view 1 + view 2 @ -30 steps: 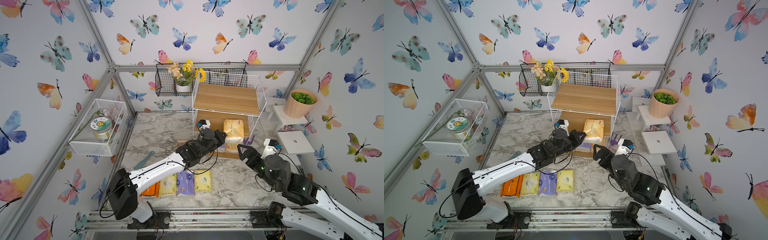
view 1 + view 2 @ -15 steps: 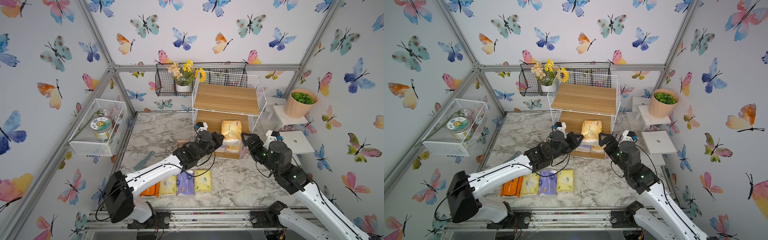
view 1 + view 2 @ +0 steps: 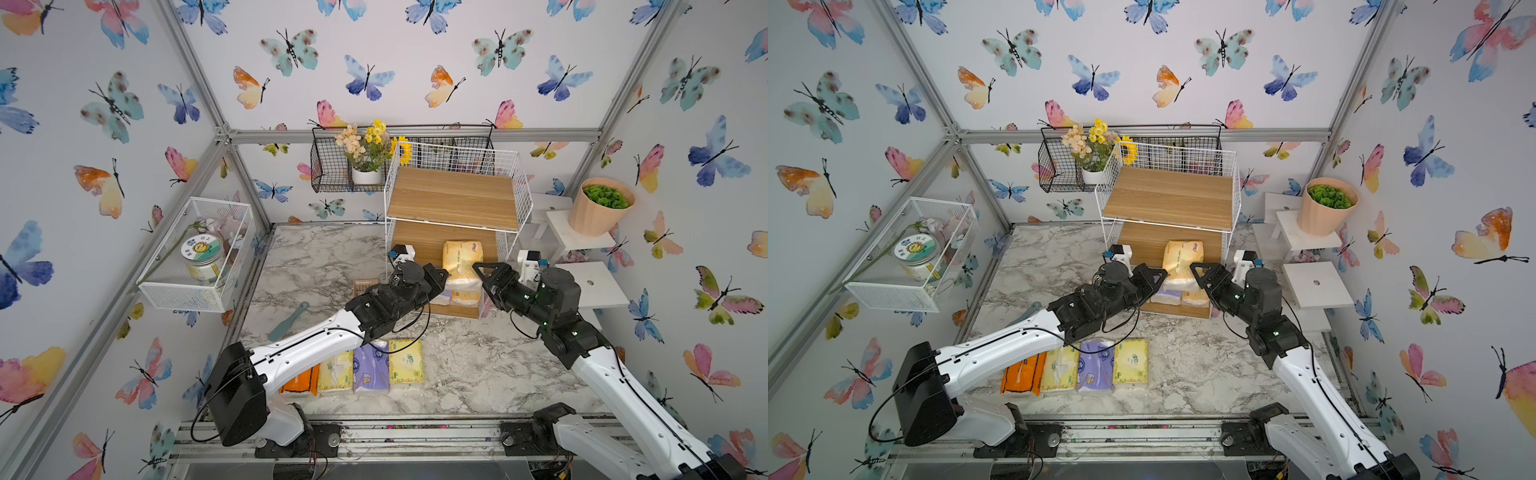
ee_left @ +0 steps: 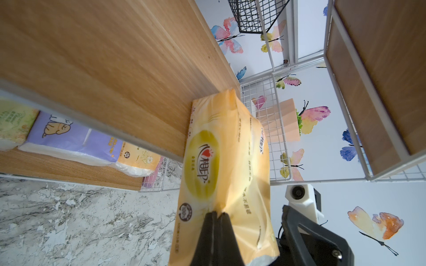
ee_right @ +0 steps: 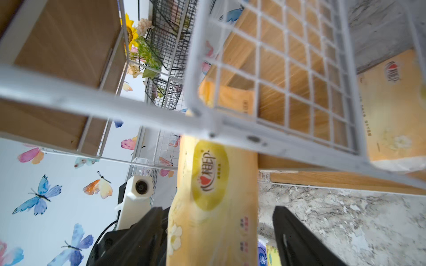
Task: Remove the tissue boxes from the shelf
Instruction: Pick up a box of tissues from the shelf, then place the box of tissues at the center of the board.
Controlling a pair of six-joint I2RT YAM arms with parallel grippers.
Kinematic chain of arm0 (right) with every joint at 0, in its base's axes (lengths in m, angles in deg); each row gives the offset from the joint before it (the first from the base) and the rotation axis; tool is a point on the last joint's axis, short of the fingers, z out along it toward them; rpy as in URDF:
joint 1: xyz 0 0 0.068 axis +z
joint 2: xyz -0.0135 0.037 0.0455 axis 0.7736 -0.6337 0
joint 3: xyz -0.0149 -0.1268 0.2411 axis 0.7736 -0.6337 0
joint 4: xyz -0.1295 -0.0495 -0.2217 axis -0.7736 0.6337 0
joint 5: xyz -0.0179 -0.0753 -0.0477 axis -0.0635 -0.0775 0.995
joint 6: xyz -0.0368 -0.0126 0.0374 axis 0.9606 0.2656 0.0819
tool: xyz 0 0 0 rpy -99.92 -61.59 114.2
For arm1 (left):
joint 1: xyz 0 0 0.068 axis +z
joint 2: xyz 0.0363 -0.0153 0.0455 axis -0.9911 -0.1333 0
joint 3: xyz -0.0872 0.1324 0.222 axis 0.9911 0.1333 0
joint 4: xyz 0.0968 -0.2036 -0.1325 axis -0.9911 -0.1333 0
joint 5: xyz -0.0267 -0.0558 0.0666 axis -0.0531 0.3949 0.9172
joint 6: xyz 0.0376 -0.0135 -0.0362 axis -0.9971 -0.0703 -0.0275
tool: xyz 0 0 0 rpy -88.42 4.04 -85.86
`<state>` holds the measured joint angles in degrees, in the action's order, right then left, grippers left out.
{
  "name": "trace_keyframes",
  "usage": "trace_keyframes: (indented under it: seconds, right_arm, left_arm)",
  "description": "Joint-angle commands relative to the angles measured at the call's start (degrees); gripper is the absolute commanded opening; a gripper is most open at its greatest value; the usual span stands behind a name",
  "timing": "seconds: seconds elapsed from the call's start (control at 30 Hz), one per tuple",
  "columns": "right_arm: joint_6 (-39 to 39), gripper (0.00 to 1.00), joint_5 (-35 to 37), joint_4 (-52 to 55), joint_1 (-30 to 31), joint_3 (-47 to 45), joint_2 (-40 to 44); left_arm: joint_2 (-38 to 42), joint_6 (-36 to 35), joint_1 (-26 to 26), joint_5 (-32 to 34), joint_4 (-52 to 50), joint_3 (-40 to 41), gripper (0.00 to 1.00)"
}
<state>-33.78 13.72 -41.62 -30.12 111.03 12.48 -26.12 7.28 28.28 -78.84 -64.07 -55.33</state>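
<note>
An orange pack (image 4: 221, 161): left gripper (image 4: 216, 215) pinching, right gripper (image 5: 217, 208) seemingly astride.

Both top views high, looking down, wrist views close, sharing the shelf (image 4: 103, 69)

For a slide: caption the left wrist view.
Left gripper pinching a light orange plastic-wrapped tissue pack at the white wire-frame wooden shelf.

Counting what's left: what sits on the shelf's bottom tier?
Three in a row: pale yellow-green pack, purple pack, light orange pack. The middle board hides the tier's rear.
</note>
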Motion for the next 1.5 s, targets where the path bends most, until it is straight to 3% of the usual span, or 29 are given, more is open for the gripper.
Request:
trace_keyframes:
  seconds: [0.0, 0.4, 0.57, 0.73, 0.8, 1.2, 1.47]
  right_arm:
    - [0.38, 0.73, -4.99, -4.37, -0.25, -1.19, -0.02]
    - [-1.12, 0.41, -5.53, -7.14, -0.25, -3.09, 0.5]
    - [-0.61, 0.26, -5.1, -6.65, -0.25, -3.18, 1.59]
    - [1.95, 0.16, -5.13, -3.35, -0.25, -2.83, 4.28]
    - [3.56, 0.14, -5.84, -1.45, -0.25, -2.74, 5.59]
    - [24.83, 0.1, -9.98, 28.45, -0.25, 4.28, 10.1]
    - [30.23, 0.09, -16.78, 37.52, -0.25, 3.88, 11.39]
  left_arm:
    - [0.83, 0.08, -0.17, 0.19, -0.03, -0.03, 0.0]
    - [0.76, 0.43, -0.17, -1.83, 0.49, 0.09, 0.01]
    - [1.78, -0.19, -0.17, -1.61, 1.22, 0.38, 0.3]
    - [7.48, -1.07, -0.1, 3.52, -0.9, 2.3, 0.74]
    - [9.97, -1.16, -0.08, 5.86, -2.26, 3.46, 0.81]
    - [23.12, 5.04, 0.1, 12.69, -9.64, 15.3, 0.82]
    - [27.74, 9.82, 0.36, 15.74, -14.29, 20.03, 0.81]
